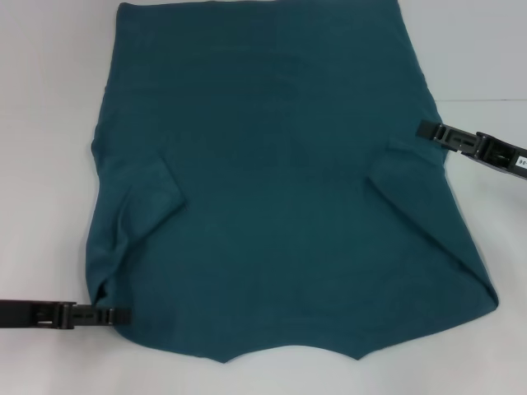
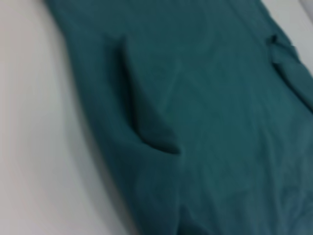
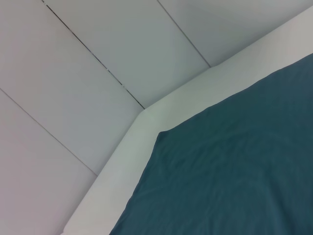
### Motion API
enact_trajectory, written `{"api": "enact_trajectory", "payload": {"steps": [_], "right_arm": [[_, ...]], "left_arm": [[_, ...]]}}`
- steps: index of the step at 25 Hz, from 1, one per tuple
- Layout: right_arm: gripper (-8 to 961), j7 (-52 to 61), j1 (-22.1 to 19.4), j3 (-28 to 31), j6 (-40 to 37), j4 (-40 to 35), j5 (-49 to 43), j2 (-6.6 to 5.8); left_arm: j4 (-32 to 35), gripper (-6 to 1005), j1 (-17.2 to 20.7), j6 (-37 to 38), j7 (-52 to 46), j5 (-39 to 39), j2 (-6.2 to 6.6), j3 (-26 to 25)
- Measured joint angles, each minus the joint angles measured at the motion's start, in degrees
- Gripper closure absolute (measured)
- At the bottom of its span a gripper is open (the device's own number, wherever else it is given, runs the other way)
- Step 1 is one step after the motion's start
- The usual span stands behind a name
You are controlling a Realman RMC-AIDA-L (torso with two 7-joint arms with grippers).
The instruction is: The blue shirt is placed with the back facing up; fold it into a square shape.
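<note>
One blue shirt (image 1: 280, 189) lies spread flat on the white table (image 1: 41, 123), plain side up, its collar edge toward the robot and its hem at the far side. Both of its two sleeves are folded inward onto the body, one on each side.

Two pincers are in view. The left pincer (image 1: 122, 313) lies low at the table, its tip touching the shirt's near corner; the shirt stretches away from it across the table toward the far side. Whether it is clenched on the cloth or released cannot be told. The right pincer (image 1: 424, 129) reaches in from the opposite side, its tip at the shirt's edge just beyond the folded sleeve; its state cannot be told either.

The left wrist view shows the shirt (image 2: 195, 107) with both folded sleeves. The right wrist view shows one far corner of the shirt (image 3: 234, 166) on the table (image 3: 146, 127).
</note>
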Motion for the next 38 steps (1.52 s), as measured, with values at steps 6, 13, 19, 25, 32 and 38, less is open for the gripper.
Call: {"api": "enact_trajectory", "payload": {"steps": [6, 13, 19, 25, 32, 38], "right_arm": [[41, 0.00, -0.05, 0.14, 0.00, 0.00, 0.00, 0.09], [41, 0.00, -0.25, 0.35, 0.00, 0.00, 0.00, 0.09], [42, 0.00, -0.35, 0.79, 0.00, 0.00, 0.00, 0.02], [42, 0.00, -0.36, 0.78, 0.00, 0.00, 0.00, 0.08], [42, 0.00, -0.61, 0.94, -0.71, 0.00, 0.00, 0.05], [42, 0.00, -0.81, 1.64, -1.04, 0.00, 0.00, 0.02]], "left_arm": [[-2.50, 150, -1.70, 0.87, 0.75, -0.07, 0.13, 0.03], [-3.29, 151, -2.21, 0.94, 0.87, 0.10, 0.00, 0.62], [-3.33, 153, -2.21, 1.73, 0.66, 0.25, -0.01, 0.67], [-3.39, 154, -2.22, 2.04, 0.72, 0.42, 0.03, 0.74], [-3.24, 155, -2.13, 0.74, 0.33, 0.84, 0.14, 0.71], [-2.61, 157, -2.16, -0.30, -0.42, 1.86, 0.22, 0.26]]}}
